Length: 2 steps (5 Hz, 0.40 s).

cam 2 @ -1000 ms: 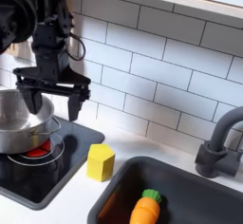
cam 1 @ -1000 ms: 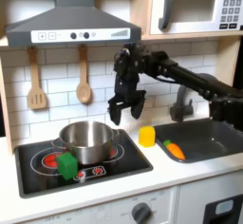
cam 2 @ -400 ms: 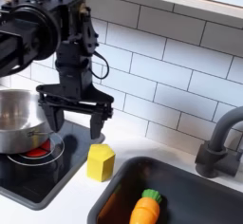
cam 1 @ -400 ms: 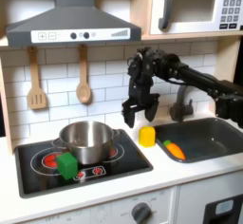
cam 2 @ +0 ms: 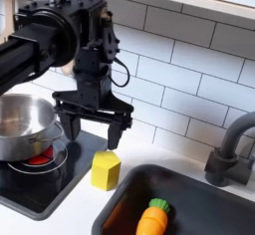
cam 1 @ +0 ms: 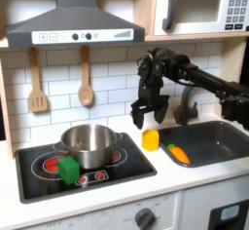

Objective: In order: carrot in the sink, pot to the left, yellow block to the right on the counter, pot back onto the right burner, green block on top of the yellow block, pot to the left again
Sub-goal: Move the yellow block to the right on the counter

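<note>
— White tile backs a toy kitchen; where do things sit on the bench (cam 1: 165, 175)?

— The carrot (cam 2: 150, 220) lies in the sink (cam 2: 209, 194), and the pot (cam 1: 89, 144) stands on the black cooktop with the green block (cam 1: 68, 168) touching its front. The yellow block (cam 2: 105, 169) rests on the cream bench between cooktop and sink.

— And the tool?

— The tool (cam 2: 90, 128) hangs open just above the yellow block, a little toward the second exterior view's left, holding nothing.

— How should the block handle?

— Probably light, rigid and smooth, so it may skid or twist if pinched off-centre. I'd close on two opposite flat faces, low and square, avoiding the corners.

— Risks?

— The sink edge is near; a nudge could tip it in.
</note>
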Each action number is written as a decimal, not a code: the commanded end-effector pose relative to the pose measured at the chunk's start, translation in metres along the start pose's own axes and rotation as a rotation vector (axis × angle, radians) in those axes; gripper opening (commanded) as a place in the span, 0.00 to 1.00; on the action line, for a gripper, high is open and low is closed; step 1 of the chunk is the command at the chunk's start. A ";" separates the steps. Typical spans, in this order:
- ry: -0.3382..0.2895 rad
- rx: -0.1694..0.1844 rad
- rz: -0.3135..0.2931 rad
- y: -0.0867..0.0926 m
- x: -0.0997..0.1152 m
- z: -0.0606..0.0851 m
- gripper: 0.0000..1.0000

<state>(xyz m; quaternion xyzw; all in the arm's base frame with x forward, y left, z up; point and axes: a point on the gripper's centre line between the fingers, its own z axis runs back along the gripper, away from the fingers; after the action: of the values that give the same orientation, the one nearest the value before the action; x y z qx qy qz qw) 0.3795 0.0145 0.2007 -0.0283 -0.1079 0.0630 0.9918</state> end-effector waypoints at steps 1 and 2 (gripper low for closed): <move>0.020 0.019 -0.032 -0.011 0.005 -0.015 1.00; 0.032 0.022 -0.040 -0.015 0.009 -0.023 1.00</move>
<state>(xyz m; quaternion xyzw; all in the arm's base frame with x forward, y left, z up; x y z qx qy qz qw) 0.3950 -0.0003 0.1805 -0.0175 -0.0921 0.0442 0.9946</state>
